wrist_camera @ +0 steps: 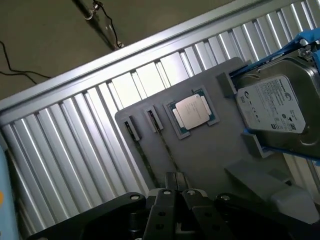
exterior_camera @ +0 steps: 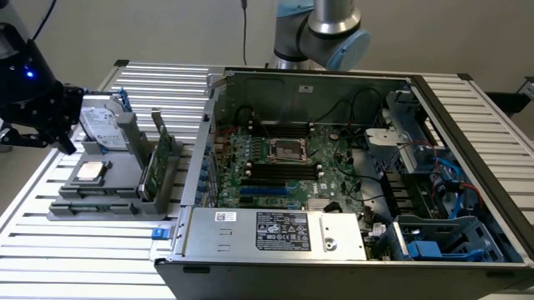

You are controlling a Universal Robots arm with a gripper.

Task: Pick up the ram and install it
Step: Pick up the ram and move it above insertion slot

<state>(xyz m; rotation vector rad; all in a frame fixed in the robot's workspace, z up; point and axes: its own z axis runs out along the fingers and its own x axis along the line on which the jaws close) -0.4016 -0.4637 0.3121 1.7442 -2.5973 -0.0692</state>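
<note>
The black tool [wrist_camera: 176, 192] is seen closed in the wrist view, poised over the grey plastic tray [wrist_camera: 210, 155]. Just past its tips the ram [wrist_camera: 163, 145], a long thin green stick on edge, is set in a narrow tray slot; contact cannot be told. Farther on, the square silver processor [wrist_camera: 192, 111] and the silver hard drive with blue rails [wrist_camera: 274, 107] sit in the tray. The exterior view adds the broad green expansion card [exterior_camera: 159, 165] standing in the tray and, on the slatted aluminium table [exterior_camera: 75, 250], the open black computer case [exterior_camera: 334, 275].

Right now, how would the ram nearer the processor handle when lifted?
The ram shows a thin edge, so probably light and stiff, yet fragile. Seated on edge in a slot of the gray holder, it could bind if pulled crooked.
</note>
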